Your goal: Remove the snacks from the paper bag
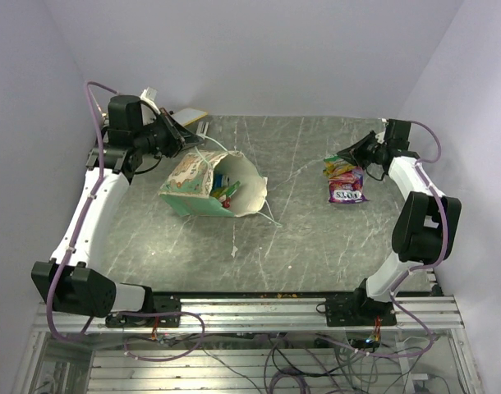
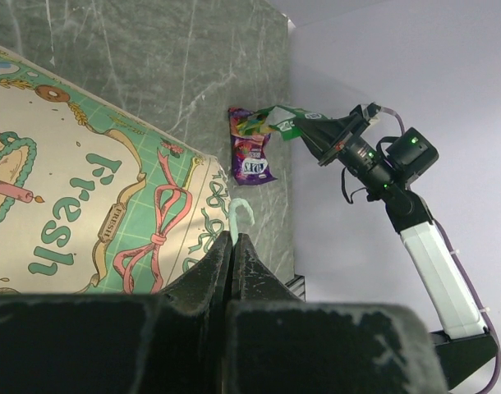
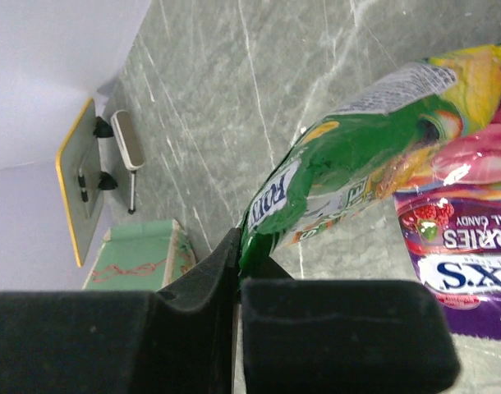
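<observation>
The paper bag (image 1: 197,182) lies on its side at the table's left middle, its mouth facing right, and several colourful snacks (image 1: 226,193) show inside. My left gripper (image 1: 181,134) is shut on the bag's thin string handle (image 2: 239,215) at the bag's back corner; the bag's printed side (image 2: 86,197) fills the left part of the left wrist view. My right gripper (image 1: 351,153) is shut on the edge of the green packet (image 3: 349,168) at the far right. The packet's far end hangs over the pink-magenta packet (image 1: 347,191), which lies flat on the table and also shows in the right wrist view (image 3: 468,238).
A flat white and yellow card (image 1: 190,115) on a small stand sits at the back left, behind the bag; it also shows in the right wrist view (image 3: 76,189). Walls close in the table on the left, back and right. A loose string (image 1: 271,215) trails from the bag's mouth.
</observation>
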Available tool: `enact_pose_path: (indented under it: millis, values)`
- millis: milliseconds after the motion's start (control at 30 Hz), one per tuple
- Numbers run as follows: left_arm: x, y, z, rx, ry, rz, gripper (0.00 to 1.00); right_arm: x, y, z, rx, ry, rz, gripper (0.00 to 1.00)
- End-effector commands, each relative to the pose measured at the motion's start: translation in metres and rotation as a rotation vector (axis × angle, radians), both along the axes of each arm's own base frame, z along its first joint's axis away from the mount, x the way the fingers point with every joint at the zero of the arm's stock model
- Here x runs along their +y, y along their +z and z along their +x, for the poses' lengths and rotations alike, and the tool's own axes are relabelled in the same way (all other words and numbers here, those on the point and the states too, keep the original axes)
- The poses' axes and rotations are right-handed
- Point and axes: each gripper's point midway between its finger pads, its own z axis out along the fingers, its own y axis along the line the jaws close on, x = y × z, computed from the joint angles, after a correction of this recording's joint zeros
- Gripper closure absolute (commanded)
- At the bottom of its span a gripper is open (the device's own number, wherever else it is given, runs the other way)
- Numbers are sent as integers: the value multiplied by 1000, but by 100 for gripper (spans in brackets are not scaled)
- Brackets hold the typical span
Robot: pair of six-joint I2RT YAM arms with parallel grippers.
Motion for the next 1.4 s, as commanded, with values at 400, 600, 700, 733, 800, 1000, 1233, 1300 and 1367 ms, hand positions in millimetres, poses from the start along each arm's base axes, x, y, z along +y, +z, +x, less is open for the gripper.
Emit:
enact_pose_path:
  millis: [400,600,700,733,800,1000,1233,1300,1367]
  values:
    - [-3,19,6,-41,-31,-14,93,-30,11,32,-134,-44,31,100]
    - [-3,22,3,-50,-26,-27,93,-28,-2,6,-93,-71,34,100]
    - [-2,26,1,-59,-25,-26,93,-33,-20,-17,-40,-101,28,100]
    - [-2,27,1,-61,-26,-25,93,-35,-24,-22,-30,-110,33,100]
    - [-2,27,0,-60,-26,-25,93,-40,-32,-33,-10,-127,40,100]
    - [-1,28,-5,-62,-25,-28,93,-52,-49,-56,54,-154,23,100]
    - [-1,30,-9,-64,-30,-28,93,-47,-79,-85,131,-160,35,96]
    - [-1,30,-9,-65,-29,-28,93,-48,-87,-89,150,-160,32,94]
    - [-1,30,-9,-64,-30,-30,93,-49,-95,-92,178,-157,24,93]
